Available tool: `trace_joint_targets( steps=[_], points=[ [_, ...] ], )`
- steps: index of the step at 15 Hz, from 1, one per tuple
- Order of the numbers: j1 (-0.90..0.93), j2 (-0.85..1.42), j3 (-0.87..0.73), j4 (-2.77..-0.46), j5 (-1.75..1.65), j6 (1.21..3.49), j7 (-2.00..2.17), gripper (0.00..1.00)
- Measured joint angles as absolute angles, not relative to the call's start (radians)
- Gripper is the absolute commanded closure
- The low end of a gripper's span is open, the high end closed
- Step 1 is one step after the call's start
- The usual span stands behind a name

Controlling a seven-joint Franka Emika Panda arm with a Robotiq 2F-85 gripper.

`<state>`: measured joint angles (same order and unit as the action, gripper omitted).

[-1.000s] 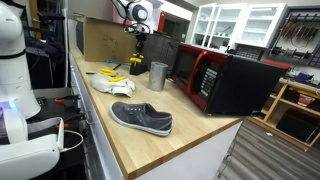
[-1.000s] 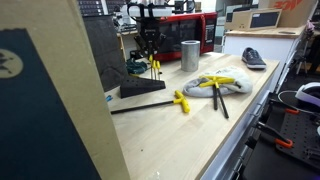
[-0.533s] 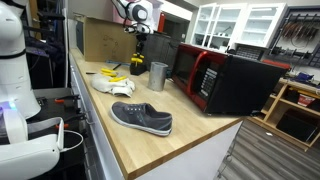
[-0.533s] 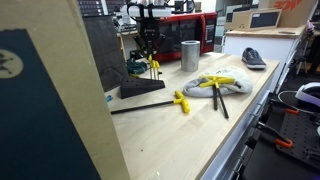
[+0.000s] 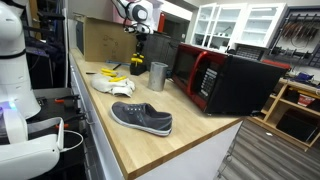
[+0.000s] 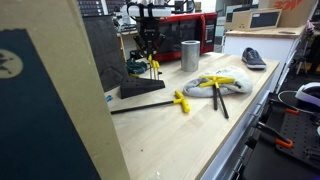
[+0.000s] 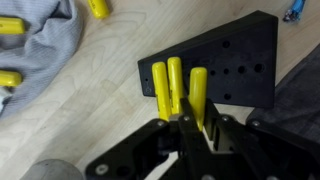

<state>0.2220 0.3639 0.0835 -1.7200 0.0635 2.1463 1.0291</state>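
Gripped at its handle and standing near upright: a yellow-handled tool [image 7: 197,95], long axis close to vertical, handle up toward the hand [image 7: 196,128], shaft down toward a black holder block [image 7: 235,60]. Cannot be told whether seated in one of the block's holes. Closed to a narrow gap, with the fingers [image 7: 215,135] pinching that handle from either side. Just beside it, two more yellow handles [image 7: 167,85], standing the same way. Set toward the far end of the desk [image 5: 190,135] in an exterior view, with a metal cup [image 5: 158,75] near and a black microwave with a red door [image 5: 215,80] beyond. Closer to the front edge, a grey cloth [image 5: 112,84] carrying further yellow-handled tools, then a dark shoe [image 5: 141,118] on its sole.
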Motion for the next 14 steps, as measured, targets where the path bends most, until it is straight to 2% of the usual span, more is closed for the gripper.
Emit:
trace_joint_targets(
  steps=[14],
  points=[
    [0.218,0.364,0.082,-1.721,0.064,2.131,1.029,0.96]
  ],
)
